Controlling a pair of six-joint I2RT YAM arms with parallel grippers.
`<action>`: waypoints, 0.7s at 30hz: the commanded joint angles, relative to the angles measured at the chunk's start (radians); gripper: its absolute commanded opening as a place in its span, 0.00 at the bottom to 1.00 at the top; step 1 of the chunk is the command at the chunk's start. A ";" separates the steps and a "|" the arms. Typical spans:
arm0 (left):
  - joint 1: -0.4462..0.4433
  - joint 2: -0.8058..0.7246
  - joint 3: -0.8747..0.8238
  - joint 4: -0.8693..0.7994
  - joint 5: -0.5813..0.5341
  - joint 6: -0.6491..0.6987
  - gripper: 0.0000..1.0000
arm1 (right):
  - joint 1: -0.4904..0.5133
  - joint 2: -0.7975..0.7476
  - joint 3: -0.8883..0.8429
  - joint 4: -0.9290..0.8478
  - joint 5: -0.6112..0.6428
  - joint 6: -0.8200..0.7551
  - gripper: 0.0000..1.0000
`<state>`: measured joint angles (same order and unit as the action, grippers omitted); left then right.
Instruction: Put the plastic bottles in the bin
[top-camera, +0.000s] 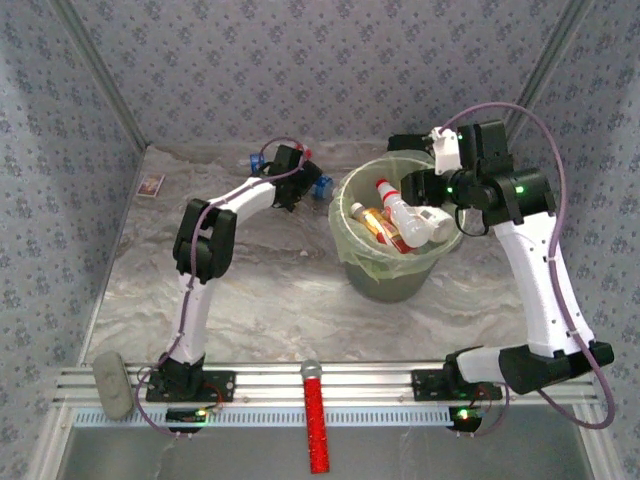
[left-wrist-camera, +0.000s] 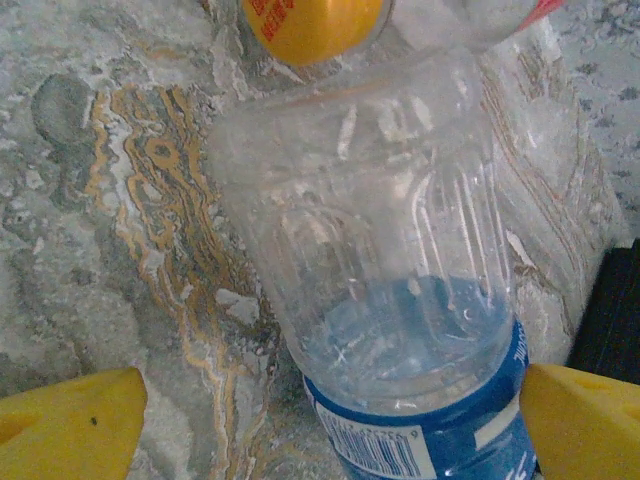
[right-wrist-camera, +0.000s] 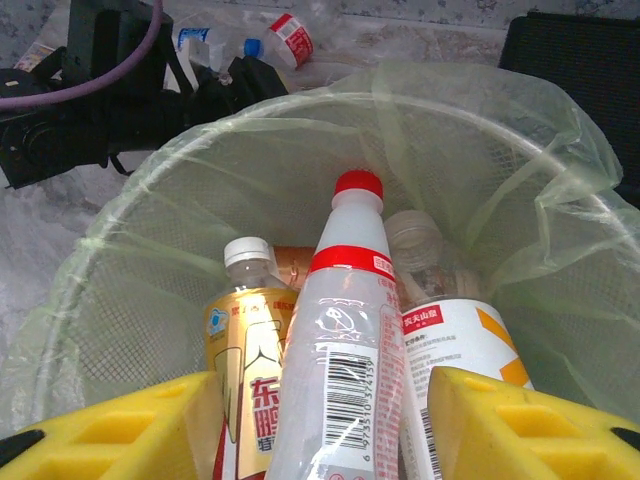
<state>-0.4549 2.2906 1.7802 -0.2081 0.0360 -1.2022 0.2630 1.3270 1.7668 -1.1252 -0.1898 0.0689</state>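
We see a smooth, faintly glossy marble-patterned tabletop (left-wrist-camera: 100, 200) under a clear ribbed plastic bottle with a shiny blue film label (left-wrist-camera: 400, 300). The round grey mesh bin (top-camera: 390, 280) is lined with a thin, crinkled plastic bag (right-wrist-camera: 480, 130), and the red-capped clear plastic bottle (right-wrist-camera: 345, 340) looks glossy.

You had a grey mesh bin (right-wrist-camera: 100, 260), its liner (right-wrist-camera: 560, 170) tinted pale green. Your red-capped bottle (right-wrist-camera: 340, 370) was clear, with a red band and a black barcode on white; the gold-labelled bottle (right-wrist-camera: 240, 350) wore a white cap and red characters; the third bottle (right-wrist-camera: 465, 345) had a white label with orange. The bench (left-wrist-camera: 130, 200) was grey marble veined ochre, the blue-labelled bottle (left-wrist-camera: 400, 300) otherwise clear.
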 joint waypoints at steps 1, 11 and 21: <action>-0.009 0.033 0.035 0.013 -0.046 -0.034 0.91 | -0.006 -0.006 -0.017 0.004 0.016 0.018 0.59; -0.008 0.064 0.075 0.007 -0.074 -0.006 0.60 | -0.006 -0.022 -0.036 -0.001 0.019 0.024 0.60; -0.023 -0.160 -0.164 0.061 -0.133 0.024 0.54 | -0.006 -0.034 -0.024 -0.002 0.015 0.026 0.60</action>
<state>-0.4652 2.2383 1.7050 -0.1349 -0.0410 -1.1973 0.2611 1.3159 1.7313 -1.1248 -0.1791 0.0830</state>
